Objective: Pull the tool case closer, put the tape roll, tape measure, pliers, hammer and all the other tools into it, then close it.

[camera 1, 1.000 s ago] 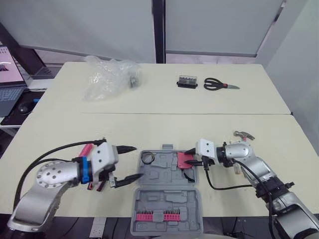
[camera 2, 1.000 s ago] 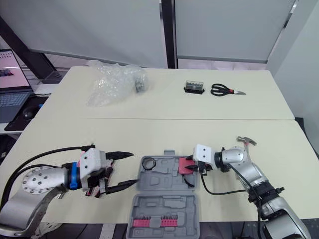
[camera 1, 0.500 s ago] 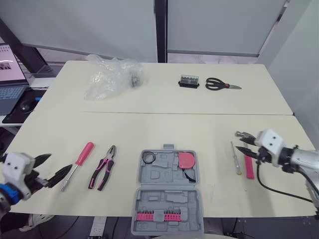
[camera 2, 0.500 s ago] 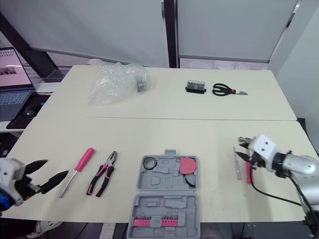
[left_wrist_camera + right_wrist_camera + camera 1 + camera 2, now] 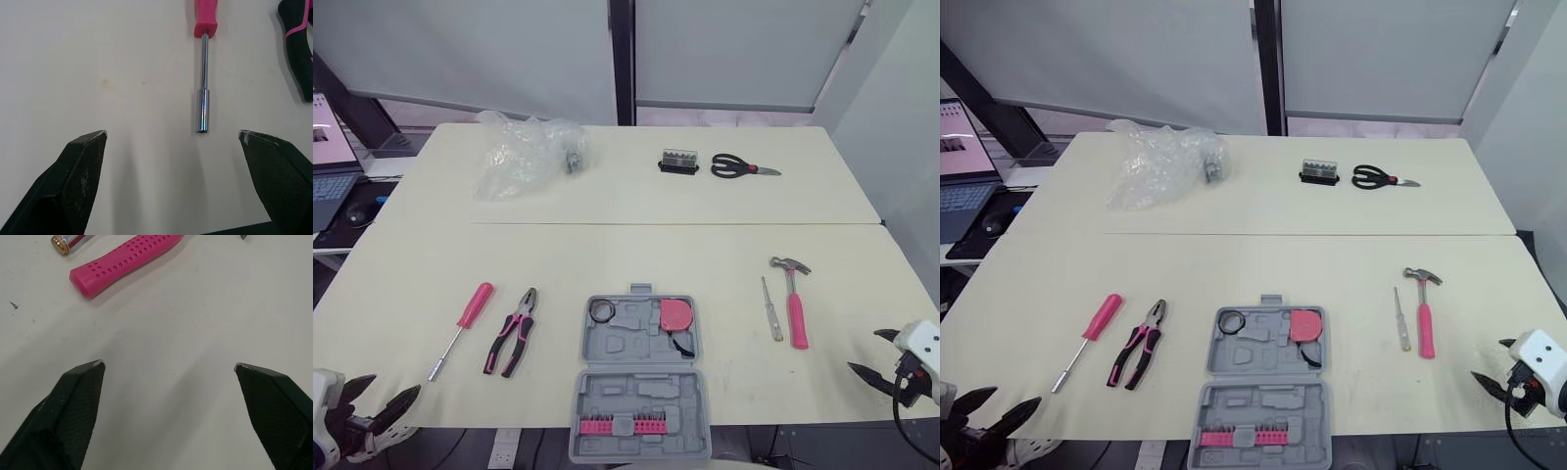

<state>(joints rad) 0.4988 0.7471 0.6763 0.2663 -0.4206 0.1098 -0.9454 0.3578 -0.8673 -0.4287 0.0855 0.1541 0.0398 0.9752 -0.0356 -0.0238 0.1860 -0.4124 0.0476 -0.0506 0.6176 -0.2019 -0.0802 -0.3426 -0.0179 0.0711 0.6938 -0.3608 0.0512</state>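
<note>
The grey tool case (image 5: 641,364) lies open at the table's near middle. A black tape roll (image 5: 600,310) and a pink tape measure (image 5: 675,314) sit in its far half; pink bits line its near half. Left of it lie the pliers (image 5: 514,330) and a pink nut driver (image 5: 462,315). On the right are the pink-handled hammer (image 5: 793,304) and a small screwdriver (image 5: 771,308). My left gripper (image 5: 384,390) is open and empty at the near left corner, just short of the nut driver (image 5: 203,73). The right gripper (image 5: 867,351) is open and empty at the near right edge, short of the hammer handle (image 5: 122,262).
Black scissors (image 5: 744,166) and a small black bit box (image 5: 677,162) lie at the far right of the table. A crumpled clear plastic bag (image 5: 524,152) sits at the far left. A laptop (image 5: 328,147) stands on a side desk to the left.
Both arms have drawn back from the case to the table's near corners. The right gripper has let go of the tape measure, which now rests in the case, and opened.
</note>
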